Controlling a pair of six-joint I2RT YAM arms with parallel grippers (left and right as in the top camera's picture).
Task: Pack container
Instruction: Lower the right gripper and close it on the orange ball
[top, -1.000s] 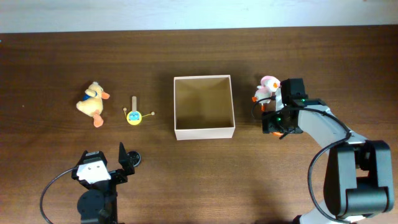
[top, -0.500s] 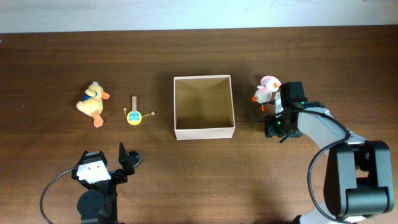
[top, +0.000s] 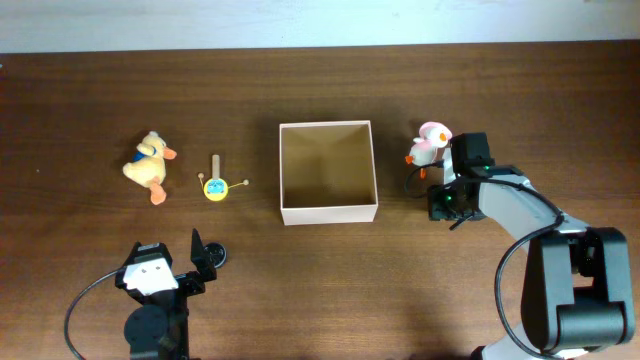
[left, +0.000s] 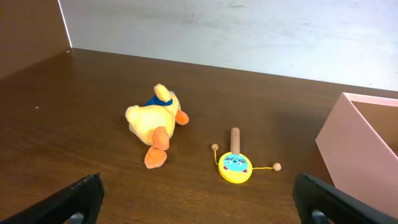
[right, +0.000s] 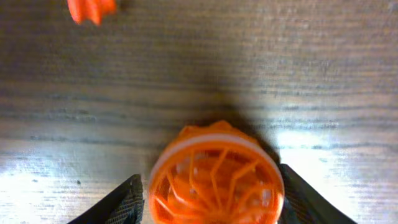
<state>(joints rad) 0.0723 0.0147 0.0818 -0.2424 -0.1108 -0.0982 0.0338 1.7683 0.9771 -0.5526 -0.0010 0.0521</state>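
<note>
orange wheel flanked by the right gripper beside the container

the container, a square open-topped box with white walls and a tan inside, is seen upright near the middle of the dark wooden tabletop. to its left a yellow rattle drum with a wooden handle is laid flat. further left, a yellow plush duck is found lying on its side. the two are apart from each other and from the box. just off the container's right wall a pink and white plush toy is set, not touching the box.

the right gripper is lowered to the tabletop on the near side of that plush toy. its fingers are held apart on either side of an orange wheel-shaped toy resting on the wood. whether the toy is actually pinched cannot be told. a small orange piece is cut off by the top edge of the right wrist view.

the left gripper is held at the near left of the tabletop, well apart from the toys, its fingers spread wide, one partly over a round black object.
</note>
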